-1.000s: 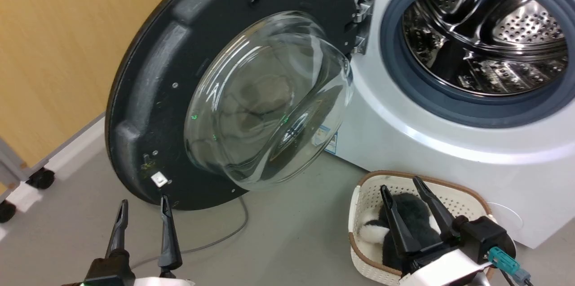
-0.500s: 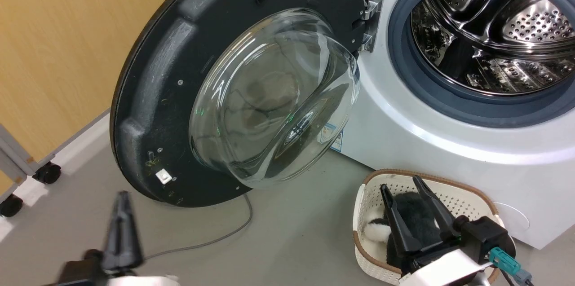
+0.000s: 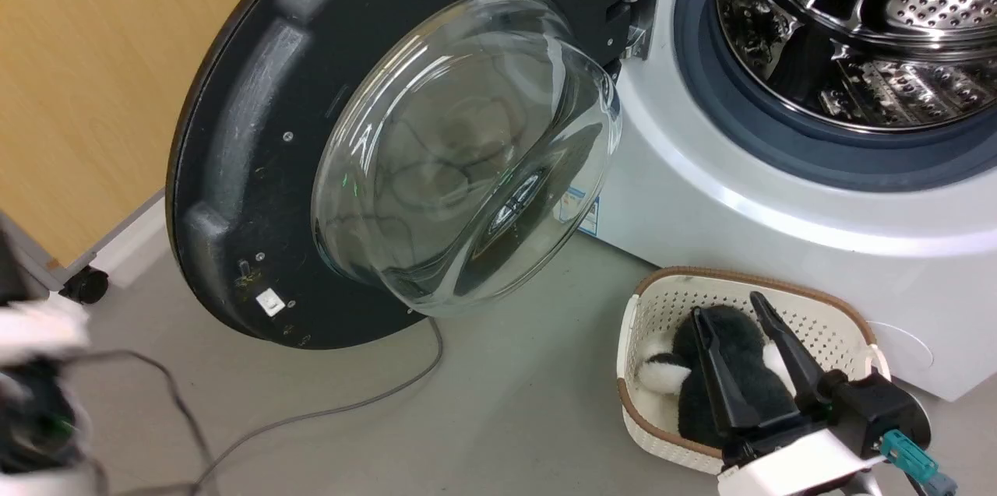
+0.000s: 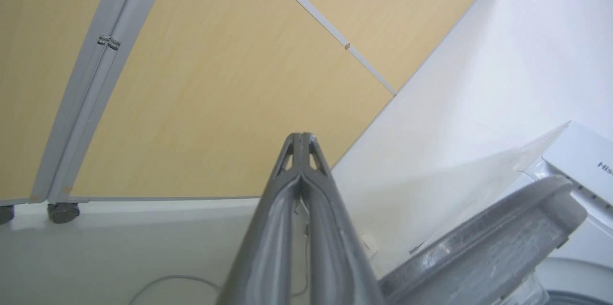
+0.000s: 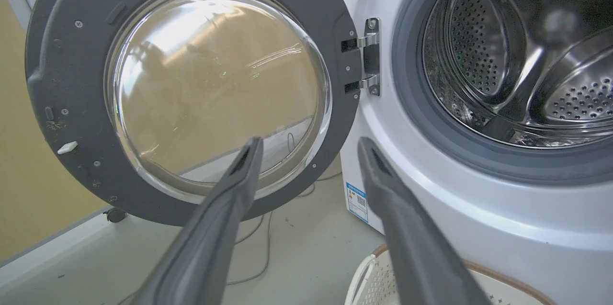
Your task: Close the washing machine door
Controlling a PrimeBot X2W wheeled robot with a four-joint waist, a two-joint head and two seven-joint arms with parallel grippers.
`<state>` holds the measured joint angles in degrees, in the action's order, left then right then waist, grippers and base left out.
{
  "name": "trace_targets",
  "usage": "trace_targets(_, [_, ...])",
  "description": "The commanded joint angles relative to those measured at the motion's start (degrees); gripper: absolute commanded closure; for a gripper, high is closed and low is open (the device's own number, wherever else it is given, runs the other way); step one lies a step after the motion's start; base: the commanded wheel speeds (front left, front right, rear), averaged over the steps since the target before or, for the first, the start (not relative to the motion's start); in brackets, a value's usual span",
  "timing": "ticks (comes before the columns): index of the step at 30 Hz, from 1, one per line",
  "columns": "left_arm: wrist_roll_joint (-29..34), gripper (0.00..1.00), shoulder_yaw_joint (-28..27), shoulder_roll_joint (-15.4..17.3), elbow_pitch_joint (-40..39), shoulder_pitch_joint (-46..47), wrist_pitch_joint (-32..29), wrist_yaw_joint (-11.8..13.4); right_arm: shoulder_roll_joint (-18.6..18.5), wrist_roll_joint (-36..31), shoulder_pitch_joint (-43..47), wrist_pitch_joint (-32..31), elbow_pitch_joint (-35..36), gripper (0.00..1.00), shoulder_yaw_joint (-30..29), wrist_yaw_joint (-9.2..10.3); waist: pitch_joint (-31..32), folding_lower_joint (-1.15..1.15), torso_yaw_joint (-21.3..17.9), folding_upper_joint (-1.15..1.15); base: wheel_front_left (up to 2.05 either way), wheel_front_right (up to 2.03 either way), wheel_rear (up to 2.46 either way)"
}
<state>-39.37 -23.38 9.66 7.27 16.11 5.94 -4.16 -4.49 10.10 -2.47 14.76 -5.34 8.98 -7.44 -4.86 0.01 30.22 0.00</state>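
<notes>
**A:** Layout, largest first?

**B:** Washing machine [image 3: 779, 192], drum mouth uncovered. Door [image 3: 234, 130] swung wide to the robot's left on its hinge [image 3: 640, 5]. Glass bulge faces the robot. Free edge well apart from the machine.

**A:** Which arm is nearer that free edge?

**B:** The left. Left gripper [image 4: 301, 140]: jaws clenched, nothing between them, pointing at the wall [image 4: 201, 104]. The door rim sits just beside them, on the machine's side. Right gripper [image 3: 728, 309]: jaws released, empty, over the basket [image 3: 833, 325] at the machine's foot.

**A:** Judgement?

**B:** The push should come from the door's outer face, toward the machine. The left arm suits.
</notes>
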Motion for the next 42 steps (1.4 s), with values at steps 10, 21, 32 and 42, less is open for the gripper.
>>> trace_targets(10, [-23.76, 1.00, -9.96, 7.53, 18.54, 15.67, -14.52, -2.05, -0.78, -0.77, 0.23, 0.24, 1.68, 0.00, -0.37, -0.05, -3.21, -0.01, -2.77, 0.00, 0.00, 0.00, 0.00])
trace_targets(21, [-33.61, 1.00, -7.79, 8.52, 26.49, 16.58, -35.76, -0.40, -1.10, -0.48, 0.00, 0.24, 1.65, 0.00, -0.81, -0.05, -2.91, -0.01, -4.62, 0.00, 0.00, 0.00, 0.00])
trace_targets(32, [-37.51, 1.00, -3.78, 5.54, 20.65, 9.64, -49.67, -0.91, -0.09, 0.02, 0.66, 0.24, 1.26, 0.00, -0.93, -0.05, -0.54, -0.01, -5.62, 0.00, 0.00, 0.00, 0.00])
trace_targets(42, [-42.40, 1.00, -1.42, 0.90, 8.32, -0.20, -60.64, 1.80, 1.11, 0.44, 1.39, 0.24, 1.13, 0.00, -3.13, -0.05, 2.32, -0.01, -8.56, 0.00, 0.00, 0.00, 0.00])
